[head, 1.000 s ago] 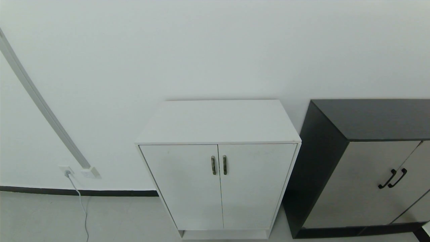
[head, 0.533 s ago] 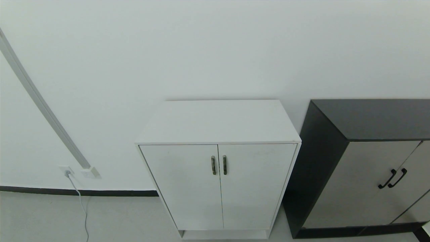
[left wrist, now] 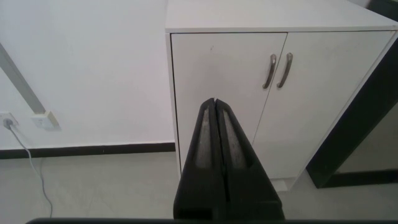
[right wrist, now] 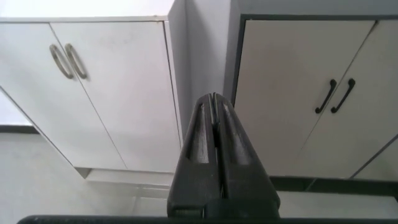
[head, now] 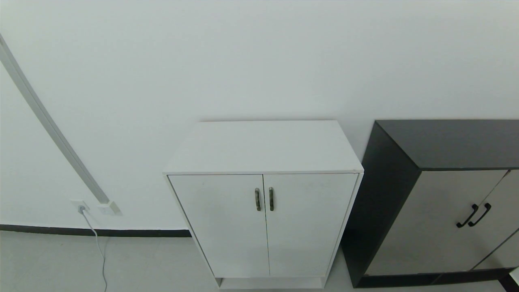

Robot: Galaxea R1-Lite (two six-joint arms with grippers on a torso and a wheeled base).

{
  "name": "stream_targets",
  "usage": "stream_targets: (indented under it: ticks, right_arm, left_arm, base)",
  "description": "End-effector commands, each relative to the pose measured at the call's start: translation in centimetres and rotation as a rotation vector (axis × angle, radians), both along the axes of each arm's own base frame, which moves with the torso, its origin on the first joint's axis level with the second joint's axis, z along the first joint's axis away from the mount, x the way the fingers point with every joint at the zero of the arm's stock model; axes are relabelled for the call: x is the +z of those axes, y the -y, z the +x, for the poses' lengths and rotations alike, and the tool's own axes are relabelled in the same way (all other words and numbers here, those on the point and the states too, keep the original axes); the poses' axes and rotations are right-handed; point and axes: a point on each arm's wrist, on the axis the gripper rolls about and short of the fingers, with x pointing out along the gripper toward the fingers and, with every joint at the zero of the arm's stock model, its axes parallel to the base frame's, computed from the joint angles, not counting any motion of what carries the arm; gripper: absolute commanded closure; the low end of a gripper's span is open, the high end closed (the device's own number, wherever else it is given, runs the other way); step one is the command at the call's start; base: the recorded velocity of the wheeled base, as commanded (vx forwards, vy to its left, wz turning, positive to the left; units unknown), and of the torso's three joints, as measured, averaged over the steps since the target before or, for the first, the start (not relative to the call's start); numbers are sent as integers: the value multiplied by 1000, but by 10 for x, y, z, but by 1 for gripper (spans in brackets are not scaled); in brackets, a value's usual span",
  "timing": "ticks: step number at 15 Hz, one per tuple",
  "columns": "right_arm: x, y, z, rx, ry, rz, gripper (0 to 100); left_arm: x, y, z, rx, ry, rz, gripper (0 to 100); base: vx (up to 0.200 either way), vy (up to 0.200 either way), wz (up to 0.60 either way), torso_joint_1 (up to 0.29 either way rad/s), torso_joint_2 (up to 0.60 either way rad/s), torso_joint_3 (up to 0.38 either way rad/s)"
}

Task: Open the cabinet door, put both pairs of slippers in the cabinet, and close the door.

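No legible print, label, number or sign on the white cabinet [head: 227,223], nor on the black cabinet [head: 442,142] beside it.

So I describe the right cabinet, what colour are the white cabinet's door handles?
Metallic grey handles, clearest in the left wrist view.

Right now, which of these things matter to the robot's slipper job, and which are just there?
For the job:
white cabinet, doors shut
left handle
right handle

Just there:
black cabinet
wall socket
cable
wall duct
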Motion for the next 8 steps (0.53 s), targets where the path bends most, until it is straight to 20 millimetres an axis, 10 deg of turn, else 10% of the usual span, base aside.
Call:
stream_targets:
  ticks: [1, 8]
  right_arm:
    - [0, 0, 0, -13, 0, 19, 100]
    - [1, 2, 0, -99, 8, 53, 100]
  left_arm:
    - [0, 0, 0, 0, 0, 0, 100]
    - [0, 0, 0, 0, 0, 1, 100]
  base:
    - [0, 0, 0, 0, 0, 0]
    - [0, 0, 0, 0, 0, 0]
